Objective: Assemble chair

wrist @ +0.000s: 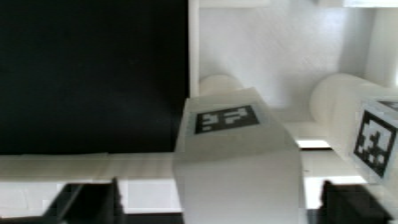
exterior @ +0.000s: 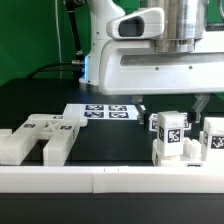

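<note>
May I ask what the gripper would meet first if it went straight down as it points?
Probably the upright tagged chair piece directly under the gripper, with the open fingers straddling it; depth is unclear.

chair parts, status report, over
Gripper open, jaws either side of tagged chair block, nothing held. Second block close beside it, may crowd one finger. Slotted piece apart at the exterior view's left.

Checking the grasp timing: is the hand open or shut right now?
Open. The hand has its fingers wide apart, either side of the tagged white block, gaps showing.
</note>
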Action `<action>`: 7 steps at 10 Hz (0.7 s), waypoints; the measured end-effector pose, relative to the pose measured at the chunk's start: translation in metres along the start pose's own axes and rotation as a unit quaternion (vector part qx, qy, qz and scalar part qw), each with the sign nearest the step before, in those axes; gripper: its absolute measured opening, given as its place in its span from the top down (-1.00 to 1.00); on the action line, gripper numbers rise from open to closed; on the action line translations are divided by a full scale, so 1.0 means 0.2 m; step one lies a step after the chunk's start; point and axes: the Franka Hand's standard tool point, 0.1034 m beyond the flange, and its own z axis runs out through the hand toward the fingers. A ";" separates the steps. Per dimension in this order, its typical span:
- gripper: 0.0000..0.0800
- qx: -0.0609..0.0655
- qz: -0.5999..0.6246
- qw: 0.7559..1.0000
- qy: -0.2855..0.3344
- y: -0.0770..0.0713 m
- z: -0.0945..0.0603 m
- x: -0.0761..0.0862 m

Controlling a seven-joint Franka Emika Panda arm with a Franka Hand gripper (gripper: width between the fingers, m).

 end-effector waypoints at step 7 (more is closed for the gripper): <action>0.27 0.001 0.195 0.981 -0.002 0.01 0.00 0.00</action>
